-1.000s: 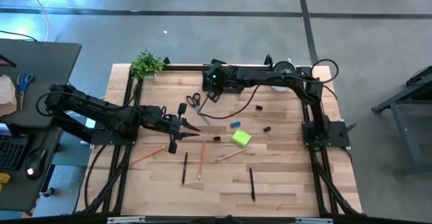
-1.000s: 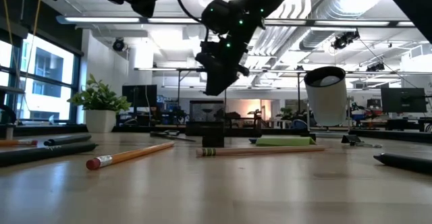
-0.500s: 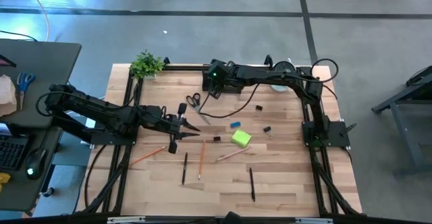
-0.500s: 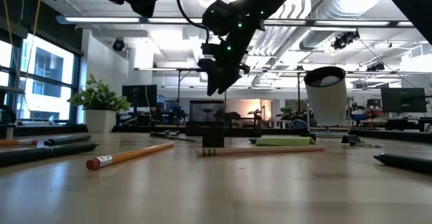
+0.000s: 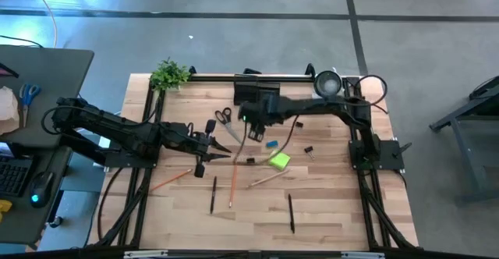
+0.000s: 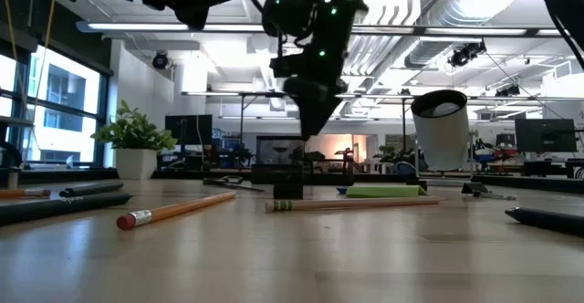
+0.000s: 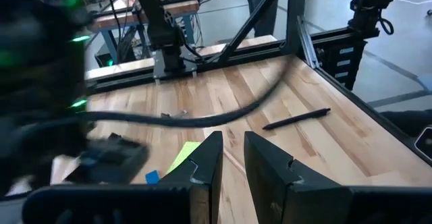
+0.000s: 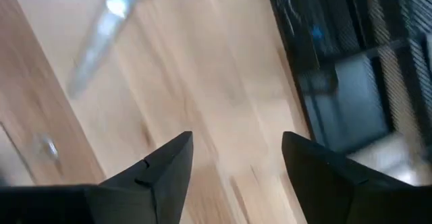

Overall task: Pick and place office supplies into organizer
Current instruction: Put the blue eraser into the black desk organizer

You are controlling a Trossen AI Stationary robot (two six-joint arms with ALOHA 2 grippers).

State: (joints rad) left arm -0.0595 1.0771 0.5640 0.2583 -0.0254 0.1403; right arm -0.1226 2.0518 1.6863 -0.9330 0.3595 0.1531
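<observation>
Near the centre of the high view, the right gripper [image 5: 251,126] hangs over the wood table [image 5: 335,204], just right of the black-handled scissors [image 5: 226,122], with the blue eraser [image 5: 271,143] and the lime-green sticky-note pad [image 5: 279,160] lower right of it. The black organizer [image 5: 251,83] sits at the table's top edge, between the potted plant [image 5: 168,74] at the upper left and the silver-and-white cup [image 5: 327,82] at the upper right. The left gripper [image 5: 212,150] rests left of centre, nothing between its fingers; pencils [image 5: 232,185] and black pens [image 5: 291,212] lie scattered in the lower half, and a binder clip [image 5: 309,150] sits right of the pad. Across the low view, an orange pencil [image 6: 175,211] lies in the lower left foreground, the right gripper [image 6: 312,120] hangs in the upper middle above the table, and the cup [image 6: 440,130] stands at the right. Through the left wrist view, the left gripper's fingers [image 7: 206,166] stand slightly apart and empty, a black pen [image 7: 295,119] beyond them at the right. Through the right wrist view, the right gripper's fingers [image 8: 169,166] are spread wide with only bare wood between them, and a blurred scissor blade [image 8: 111,32] shows at the upper left.
</observation>
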